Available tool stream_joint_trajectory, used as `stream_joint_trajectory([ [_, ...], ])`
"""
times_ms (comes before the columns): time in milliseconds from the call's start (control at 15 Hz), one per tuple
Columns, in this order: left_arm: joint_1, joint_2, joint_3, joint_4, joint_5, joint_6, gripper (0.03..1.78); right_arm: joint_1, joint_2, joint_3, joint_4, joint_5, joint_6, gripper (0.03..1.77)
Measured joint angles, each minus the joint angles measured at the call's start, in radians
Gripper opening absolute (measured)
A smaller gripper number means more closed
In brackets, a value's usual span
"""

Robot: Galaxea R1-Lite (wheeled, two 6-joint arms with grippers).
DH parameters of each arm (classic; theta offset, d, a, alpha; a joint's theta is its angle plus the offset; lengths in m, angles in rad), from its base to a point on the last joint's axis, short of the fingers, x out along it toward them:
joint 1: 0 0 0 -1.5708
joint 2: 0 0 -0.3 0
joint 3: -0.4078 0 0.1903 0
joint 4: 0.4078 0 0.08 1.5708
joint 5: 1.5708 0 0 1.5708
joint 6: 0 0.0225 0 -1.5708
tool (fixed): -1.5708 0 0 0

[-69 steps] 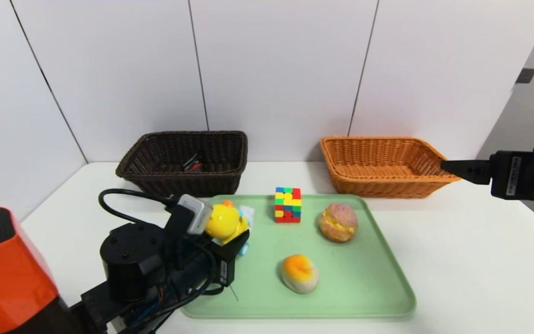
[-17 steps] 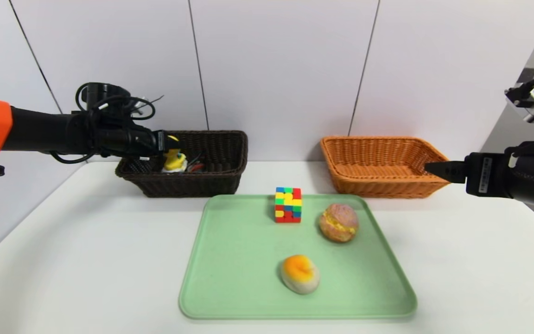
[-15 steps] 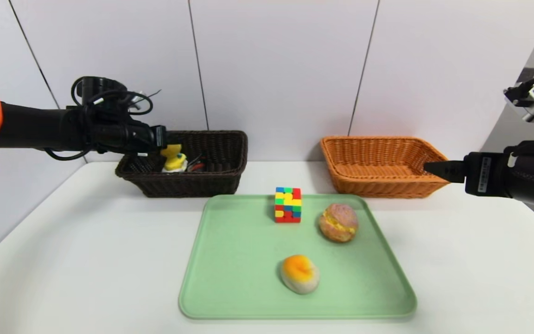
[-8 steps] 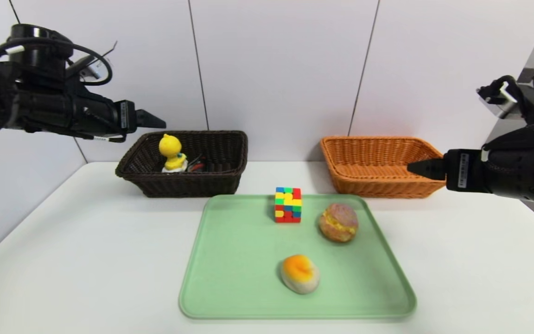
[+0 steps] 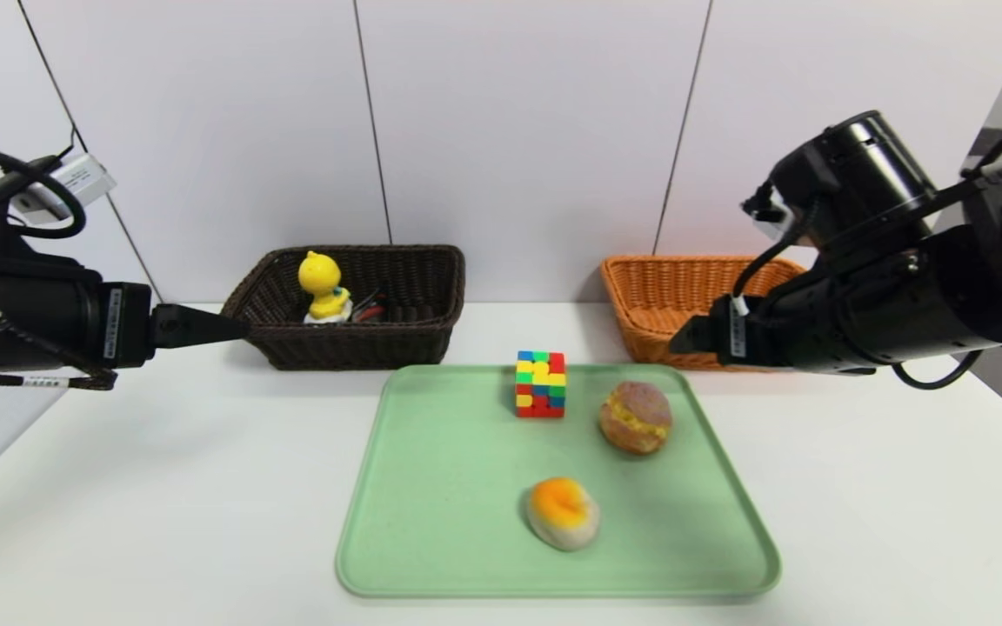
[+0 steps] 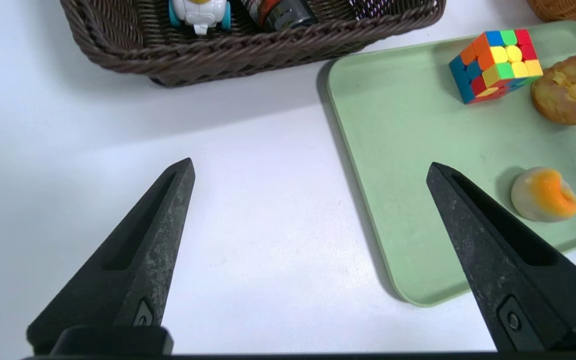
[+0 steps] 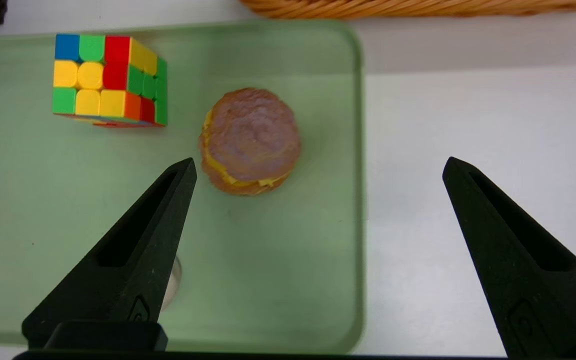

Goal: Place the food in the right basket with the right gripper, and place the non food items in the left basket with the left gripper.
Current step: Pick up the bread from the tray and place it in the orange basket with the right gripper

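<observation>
Head view: left hand [image 5: 205,326], spread and empty, is withdrawing from the left basket [image 5: 431,300], duck toy [image 5: 323,285] now inside; right hand [image 5: 692,335], spread, is advancing over the tan bun [image 5: 635,417].

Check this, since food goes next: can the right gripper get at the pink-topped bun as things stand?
Probably yes. The right gripper is open above the bun, whose top is bare; the cube stands apart.

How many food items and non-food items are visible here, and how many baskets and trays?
Food: 2, pink-topped bun, orange-centred bun
Non-food: 3, puzzle cube, duck toy, tube
Baskets: 2, dark brown basket, orange basket
Trays: 1, green tray
Total: 8
</observation>
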Motion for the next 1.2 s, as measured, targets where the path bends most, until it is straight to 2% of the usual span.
stream_joint_trajectory([
  [133, 0.002, -0.051, 0.042, 0.000, -0.007, -0.006, 1.66, 0.029, 0.069, -0.083, 0.076, 0.012, 0.066, 1.70],
  [267, 0.002, -0.081, 0.058, 0.004, -0.007, -0.009, 1.67, 0.046, 0.141, -0.164, 0.132, 0.041, 0.094, 1.70],
  [600, 0.002, -0.133, 0.107, 0.008, -0.003, -0.001, 1.68, 0.066, 0.253, -0.209, 0.140, 0.050, 0.069, 1.70],
  [1200, 0.001, -0.170, 0.137, 0.003, -0.007, -0.001, 1.69, 0.062, 0.365, -0.253, 0.151, 0.031, 0.071, 1.70],
])
